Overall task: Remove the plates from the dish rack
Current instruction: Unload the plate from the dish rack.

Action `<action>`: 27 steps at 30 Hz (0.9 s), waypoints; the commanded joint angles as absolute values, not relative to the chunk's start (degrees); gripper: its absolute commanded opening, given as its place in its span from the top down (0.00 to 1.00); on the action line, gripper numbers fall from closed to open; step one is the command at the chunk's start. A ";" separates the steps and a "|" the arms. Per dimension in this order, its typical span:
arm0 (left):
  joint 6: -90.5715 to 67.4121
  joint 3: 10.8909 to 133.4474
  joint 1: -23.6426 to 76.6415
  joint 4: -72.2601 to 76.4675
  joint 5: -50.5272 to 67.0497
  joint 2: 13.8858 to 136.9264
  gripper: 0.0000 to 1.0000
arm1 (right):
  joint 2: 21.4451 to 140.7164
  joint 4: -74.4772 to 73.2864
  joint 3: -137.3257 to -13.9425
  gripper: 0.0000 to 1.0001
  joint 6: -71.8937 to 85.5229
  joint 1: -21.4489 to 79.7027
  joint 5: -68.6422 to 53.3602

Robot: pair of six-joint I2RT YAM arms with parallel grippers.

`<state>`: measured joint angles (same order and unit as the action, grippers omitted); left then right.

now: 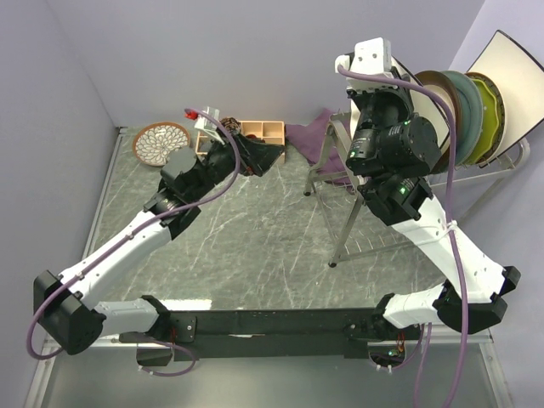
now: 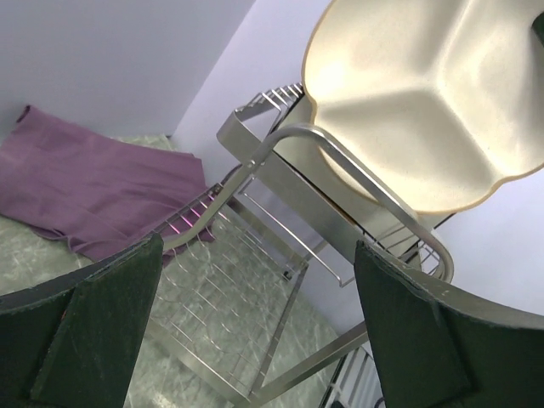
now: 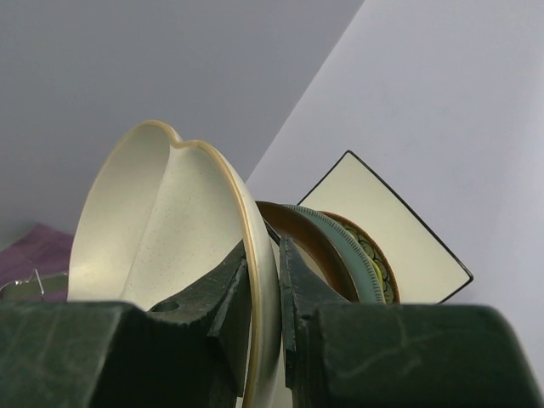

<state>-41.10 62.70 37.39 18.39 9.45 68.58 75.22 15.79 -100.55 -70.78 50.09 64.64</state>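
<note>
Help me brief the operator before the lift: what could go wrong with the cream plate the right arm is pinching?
1. The right fingers pinch only the cream plate's thin rim, so it could tilt or slip when lifted.
2. The brown plate stands close behind; a skewed pull might knock it.
3. The rack's bar crosses the plate's lower edge and could catch it.

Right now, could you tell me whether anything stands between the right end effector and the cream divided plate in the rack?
Nothing visible does. The right end effector is shut on the rim of the cream divided plate, one finger on each face. A brown plate stands close behind it in the dish rack.
</note>
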 commanded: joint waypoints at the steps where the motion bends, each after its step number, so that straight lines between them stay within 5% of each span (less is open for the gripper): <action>1: -40.34 65.30 36.74 23.73 14.77 69.87 0.00 | 72.77 22.94 -102.65 1.00 -69.17 49.04 55.55; 27: -39.02 72.07 35.16 25.66 18.81 78.84 0.01 | 74.79 22.59 -106.25 1.00 -68.20 49.13 52.20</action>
<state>-39.68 68.14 35.27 22.00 16.99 78.67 75.46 14.79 -100.51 -68.38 49.32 59.66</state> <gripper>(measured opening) 0.995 0.222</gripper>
